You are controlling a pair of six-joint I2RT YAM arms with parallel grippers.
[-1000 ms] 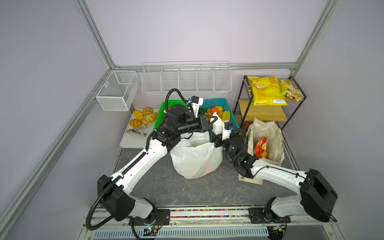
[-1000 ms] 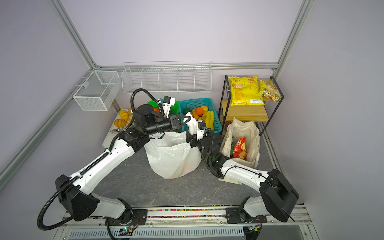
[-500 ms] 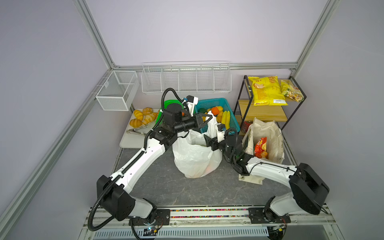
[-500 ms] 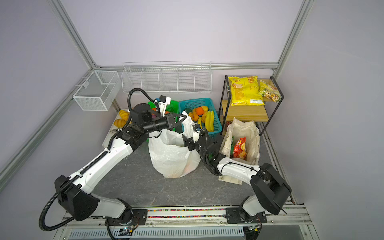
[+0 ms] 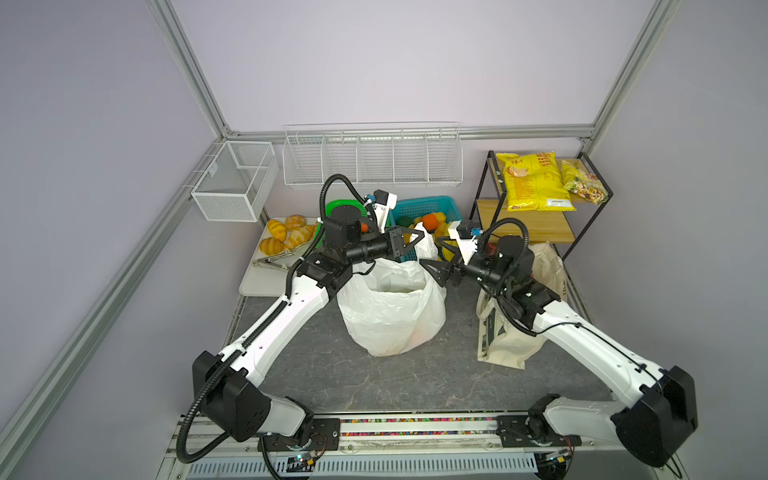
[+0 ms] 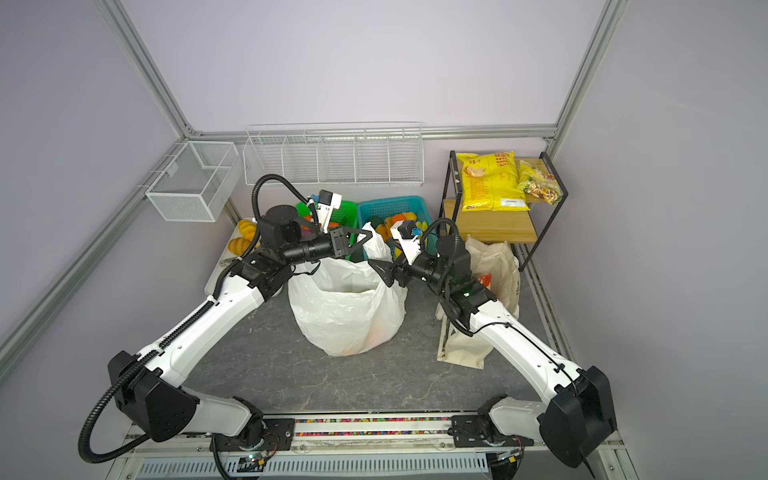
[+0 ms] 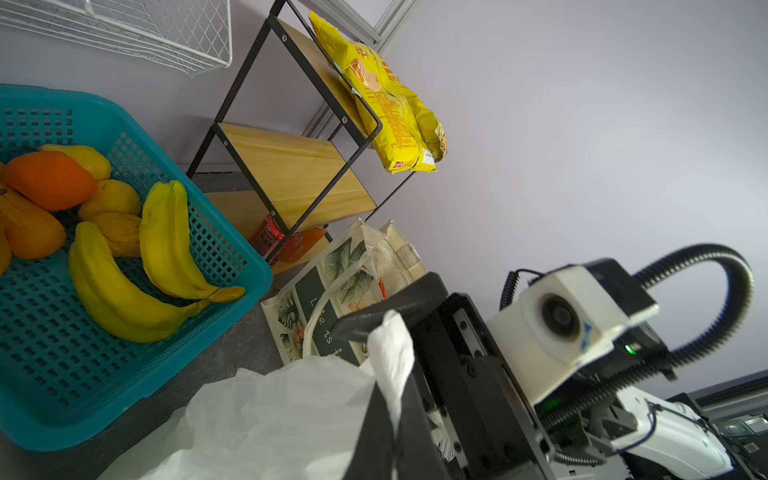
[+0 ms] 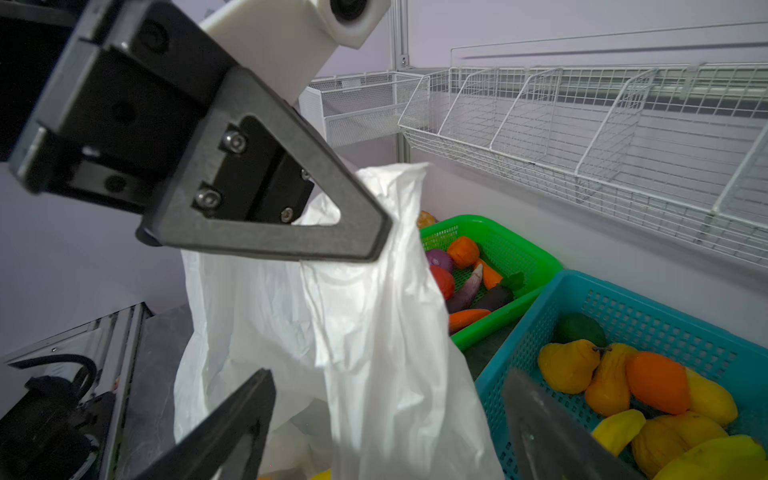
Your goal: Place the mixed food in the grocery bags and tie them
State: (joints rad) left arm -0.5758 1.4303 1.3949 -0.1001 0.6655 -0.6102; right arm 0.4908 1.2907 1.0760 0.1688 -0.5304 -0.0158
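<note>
The white grocery bag point(image 5: 390, 316) was seen to be of thin, crinkled, faintly glossy plastic, the tote point(image 5: 503, 345) of matt cream cloth. The teal basket point(image 7: 50, 365) was moulded of smooth perforated plastic. The shelf point(image 7: 291, 166) was built of pale wood within matt black metal.

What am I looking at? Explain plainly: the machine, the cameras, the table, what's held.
Two white robot arms with grippers work on a grey table. Two pictures look down from overhead; two come from cameras on the arms' wrists. In the middle stands a white plastic bag, a canvas tote beside it. Behind are a teal basket of toy fruit, a green basket and a shelf. The left gripper is shut on the bag's handle; the right gripper is open, holding nothing.
</note>
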